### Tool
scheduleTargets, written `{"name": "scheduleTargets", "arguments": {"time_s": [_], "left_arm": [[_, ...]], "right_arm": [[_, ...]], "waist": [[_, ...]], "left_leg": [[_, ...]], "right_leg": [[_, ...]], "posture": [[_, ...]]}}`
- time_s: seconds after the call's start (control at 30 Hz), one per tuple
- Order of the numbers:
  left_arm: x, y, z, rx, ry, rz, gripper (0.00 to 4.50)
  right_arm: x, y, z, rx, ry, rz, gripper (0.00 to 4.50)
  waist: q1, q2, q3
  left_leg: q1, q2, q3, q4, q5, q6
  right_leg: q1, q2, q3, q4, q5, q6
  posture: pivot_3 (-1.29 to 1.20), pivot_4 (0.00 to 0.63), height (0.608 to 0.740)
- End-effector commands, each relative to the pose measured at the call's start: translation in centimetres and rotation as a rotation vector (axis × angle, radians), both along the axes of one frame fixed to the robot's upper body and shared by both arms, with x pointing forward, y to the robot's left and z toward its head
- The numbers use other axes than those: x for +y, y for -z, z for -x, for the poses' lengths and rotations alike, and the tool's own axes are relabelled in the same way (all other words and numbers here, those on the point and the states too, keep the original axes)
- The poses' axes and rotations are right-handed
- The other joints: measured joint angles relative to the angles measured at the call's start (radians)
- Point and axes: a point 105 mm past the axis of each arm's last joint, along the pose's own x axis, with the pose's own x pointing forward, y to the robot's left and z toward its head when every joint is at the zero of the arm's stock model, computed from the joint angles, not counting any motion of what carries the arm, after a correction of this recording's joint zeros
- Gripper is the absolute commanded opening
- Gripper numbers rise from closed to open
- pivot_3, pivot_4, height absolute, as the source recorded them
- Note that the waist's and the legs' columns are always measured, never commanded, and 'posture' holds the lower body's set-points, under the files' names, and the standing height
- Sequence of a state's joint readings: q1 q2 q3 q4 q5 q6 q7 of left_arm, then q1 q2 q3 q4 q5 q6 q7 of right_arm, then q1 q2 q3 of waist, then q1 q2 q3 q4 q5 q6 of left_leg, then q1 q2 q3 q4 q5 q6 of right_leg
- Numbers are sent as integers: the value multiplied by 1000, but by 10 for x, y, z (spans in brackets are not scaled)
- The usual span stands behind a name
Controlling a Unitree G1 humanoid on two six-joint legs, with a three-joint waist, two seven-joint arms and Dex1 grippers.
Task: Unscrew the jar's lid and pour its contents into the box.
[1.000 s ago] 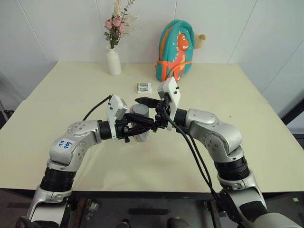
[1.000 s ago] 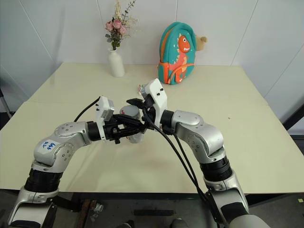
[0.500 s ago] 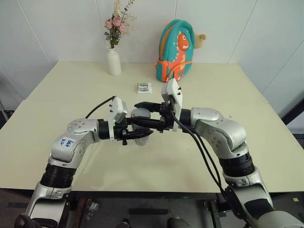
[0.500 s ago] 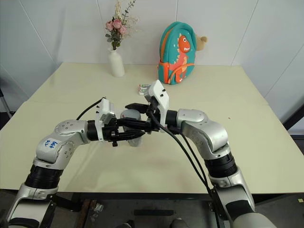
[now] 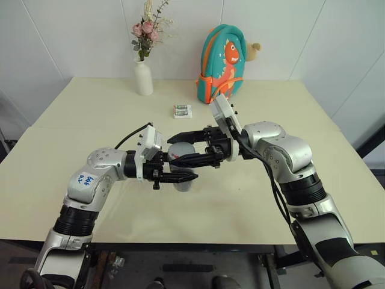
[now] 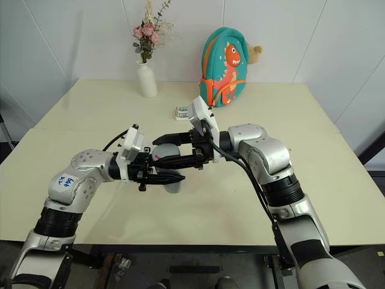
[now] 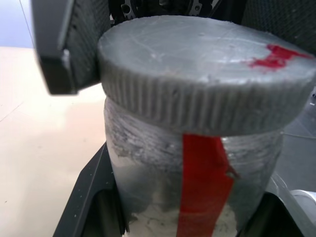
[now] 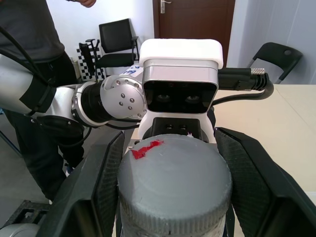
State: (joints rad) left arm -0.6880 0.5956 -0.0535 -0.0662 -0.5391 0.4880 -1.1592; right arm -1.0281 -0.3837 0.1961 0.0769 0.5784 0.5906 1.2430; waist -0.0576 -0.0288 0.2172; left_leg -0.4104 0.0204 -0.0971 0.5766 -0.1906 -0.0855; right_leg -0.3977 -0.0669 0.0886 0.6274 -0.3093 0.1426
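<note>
Holding the capped jar [image 7: 197,197], lid [image 7: 207,89] on.

A grey ribbed lid [image 7: 207,84] with a red smear is seen between the black fingers of the right gripper [image 5: 187,147]. A red strip is borne by the clear jar [image 7: 197,187] in the left gripper's [image 5: 180,174] black fingers.

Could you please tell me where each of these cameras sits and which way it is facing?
Head views: look forward and down over the table; both arms show, jar between them.
Left wrist view: looks along the left gripper, shut on the jar under the lid.
Right wrist view: looks along the right gripper, shut on the lid.
All share the lid.
</note>
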Motion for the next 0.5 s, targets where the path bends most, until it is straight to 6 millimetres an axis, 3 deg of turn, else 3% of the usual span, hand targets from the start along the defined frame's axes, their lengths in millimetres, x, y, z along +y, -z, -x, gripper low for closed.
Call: {"name": "scheduleTargets", "arguments": {"time_s": [0.03, 0.2, 0.37, 0.5], "left_arm": [[19, -22, 2, -68, -46, 42, 1984], [26, -23, 4, -77, -67, 23, 1984], [33, -18, 8, -54, -96, 10, 1984], [34, -16, 8, -51, -111, 14, 1984]], "right_arm": [[-7, 0, 1, 0, 13, 0, 2918], [-9, -4, 1, -5, 28, -26, 4476], [-13, -9, -11, -53, 106, -50, 4476], [-5, -13, -8, -52, 103, -72, 4476]], "waist": [[0, 0, 0], [0, 0, 0], [0, 0, 0], [0, 1, 0]], "left_leg": [[0, 0, 0, 0, 0, 0], [0, 1, 0, 0, 0, 0], [0, 1, 0, 0, -1, -1], [0, 1, 0, 0, -1, -1]], "right_leg": [[0, 0, 0, 0, 0, 0], [0, 1, 0, 0, 0, 0], [0, 1, 0, 0, 0, 0], [0, 2, 0, 0, 0, -1]], "posture": [[0, 150, 740], [0, 150, 740], [0, 150, 740], [0, 150, 740]]}}
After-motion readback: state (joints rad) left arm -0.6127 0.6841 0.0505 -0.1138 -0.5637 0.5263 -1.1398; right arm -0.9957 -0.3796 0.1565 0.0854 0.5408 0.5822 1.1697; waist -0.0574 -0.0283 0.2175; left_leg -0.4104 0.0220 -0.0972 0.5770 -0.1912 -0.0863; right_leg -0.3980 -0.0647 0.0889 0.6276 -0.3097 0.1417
